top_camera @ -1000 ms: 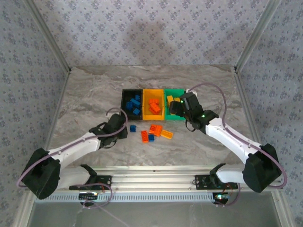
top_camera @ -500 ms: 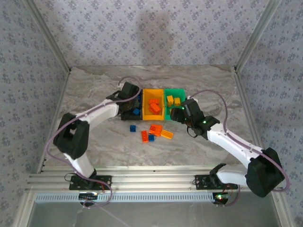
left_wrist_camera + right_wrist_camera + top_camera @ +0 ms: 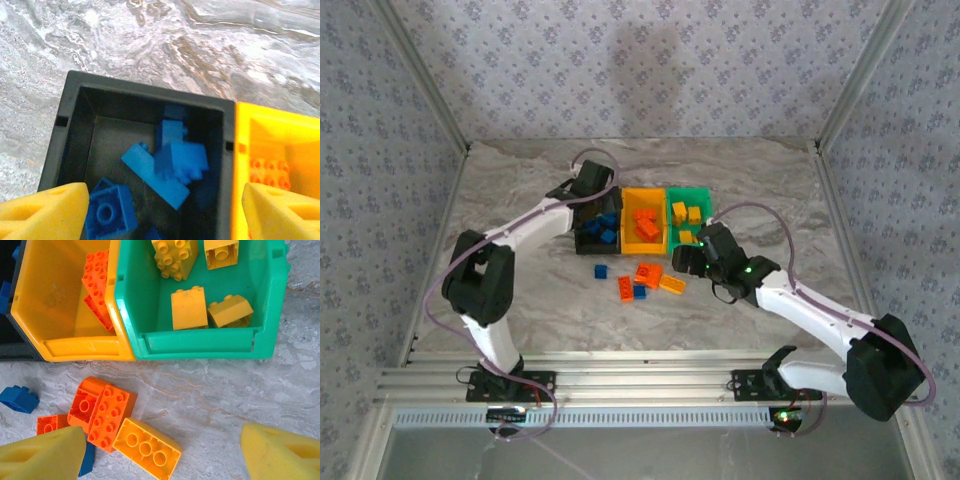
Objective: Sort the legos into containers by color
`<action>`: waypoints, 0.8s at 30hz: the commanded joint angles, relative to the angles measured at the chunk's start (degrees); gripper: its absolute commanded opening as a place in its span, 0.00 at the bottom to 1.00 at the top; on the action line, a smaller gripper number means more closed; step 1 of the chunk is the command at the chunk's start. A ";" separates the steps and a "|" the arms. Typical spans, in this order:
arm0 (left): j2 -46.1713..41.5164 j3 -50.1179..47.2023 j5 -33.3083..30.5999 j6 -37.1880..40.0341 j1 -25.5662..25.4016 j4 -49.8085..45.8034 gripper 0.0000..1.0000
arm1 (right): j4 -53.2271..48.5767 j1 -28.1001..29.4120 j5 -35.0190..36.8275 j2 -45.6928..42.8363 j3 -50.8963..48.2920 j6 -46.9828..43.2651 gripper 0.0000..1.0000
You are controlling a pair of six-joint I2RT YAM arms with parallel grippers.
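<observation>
Left gripper (image 3: 588,188): hung over the black bin (image 3: 150,90), yellow fingers (image 3: 45,210) spread apart, nothing between them.
Black bin: left end of the row, held blue legos (image 3: 107,215), one of them blurred.
Orange bin (image 3: 75,347): middle of the row, orange legos (image 3: 95,277) inside.
Loose legos (image 3: 648,273): blue, orange and yellow cluster on the marble table (image 3: 500,200), just in front of the bins.
Green bin (image 3: 200,342): right end, four yellow legos (image 3: 189,310) inside.
Right gripper (image 3: 690,258): above the table at the green bin's front edge, fingers wide apart, empty.
</observation>
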 commanded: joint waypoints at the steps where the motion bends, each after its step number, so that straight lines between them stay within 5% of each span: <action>1: -10.15 -4.83 1.39 -0.10 -3.15 1.12 0.84 | -0.42 0.58 0.48 -1.57 -1.01 1.59 0.83; 11: -26.65 -28.33 -3.18 -3.33 -15.32 1.71 0.89 | 0.56 1.06 1.12 -2.19 -2.43 2.75 0.83; 24: -18.32 -36.99 -5.92 -0.53 -15.24 13.73 0.81 | -0.88 1.84 2.13 -3.12 -1.79 2.78 0.83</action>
